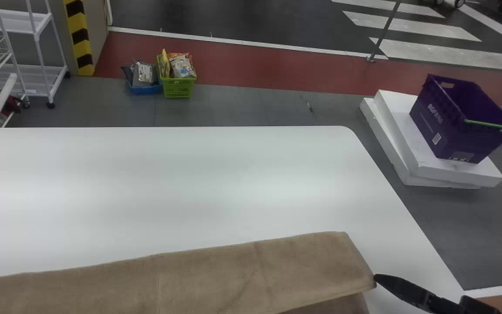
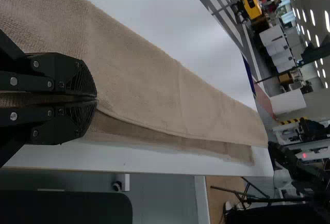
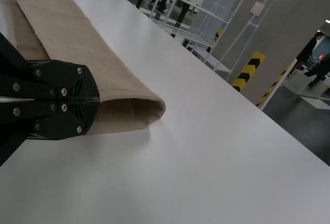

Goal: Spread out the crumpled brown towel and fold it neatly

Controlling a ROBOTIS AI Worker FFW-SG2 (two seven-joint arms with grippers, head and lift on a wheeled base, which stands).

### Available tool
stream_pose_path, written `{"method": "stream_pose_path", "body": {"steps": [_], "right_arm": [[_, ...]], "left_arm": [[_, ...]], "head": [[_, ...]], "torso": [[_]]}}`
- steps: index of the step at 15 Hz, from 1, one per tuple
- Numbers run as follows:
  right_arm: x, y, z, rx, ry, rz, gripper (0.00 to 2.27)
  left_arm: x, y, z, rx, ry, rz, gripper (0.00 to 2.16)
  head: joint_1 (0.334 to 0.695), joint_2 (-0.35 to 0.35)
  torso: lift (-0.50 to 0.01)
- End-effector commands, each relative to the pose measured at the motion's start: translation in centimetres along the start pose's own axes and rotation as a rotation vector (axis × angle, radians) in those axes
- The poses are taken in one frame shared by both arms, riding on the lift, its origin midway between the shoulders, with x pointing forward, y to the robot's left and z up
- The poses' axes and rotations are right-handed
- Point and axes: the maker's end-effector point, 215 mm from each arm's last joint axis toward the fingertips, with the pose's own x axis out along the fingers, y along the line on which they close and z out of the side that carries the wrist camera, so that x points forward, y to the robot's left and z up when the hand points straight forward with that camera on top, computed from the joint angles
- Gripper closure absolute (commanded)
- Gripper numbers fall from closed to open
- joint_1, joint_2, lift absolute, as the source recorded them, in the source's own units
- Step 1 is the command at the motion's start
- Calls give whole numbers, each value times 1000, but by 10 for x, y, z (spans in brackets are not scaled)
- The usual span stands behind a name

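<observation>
Towel (image 1: 207, 279): soft-napped, is lying as a long doubled strip on smooth table (image 1: 190, 183).
Left gripper (image 2: 96, 100): is clamping towel edge.
Right gripper (image 1: 375, 279): is clamping towel corner beside rounded fold.

Grey floor (image 1: 251, 104) | red strip (image 1: 277, 69) | white table (image 1: 190, 183) | wire shelving (image 1: 20, 69)

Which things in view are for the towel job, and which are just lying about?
Job:
- brown towel
- left gripper, right gripper
- white table under the towel

Lying about:
- purple crate
- white slabs
- green basket
- blue basket
- white cart
</observation>
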Motion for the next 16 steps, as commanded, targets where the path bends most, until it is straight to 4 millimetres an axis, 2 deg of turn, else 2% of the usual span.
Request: {"method": "stream_pose_path", "body": {"steps": [1,4,8,16], "right_arm": [[-1,1,1,5,-6,8,1325],[-9,2,3,13,-21,5,1325],[-16,2,2,6,-23,-10,1325],[-17,-13,-14,-57,41,-77,1322]], "left_arm": [[-4,2,3,14,3,5,1058],[-17,6,8,36,18,16,1058],[-26,-5,18,58,29,-9,1058],[-18,-19,19,56,26,-60,1058]], "head": [[695,-250],[695,-247],[695,-254],[695,-292]], "torso": [[-128],[-128],[-128],[-128]]}}
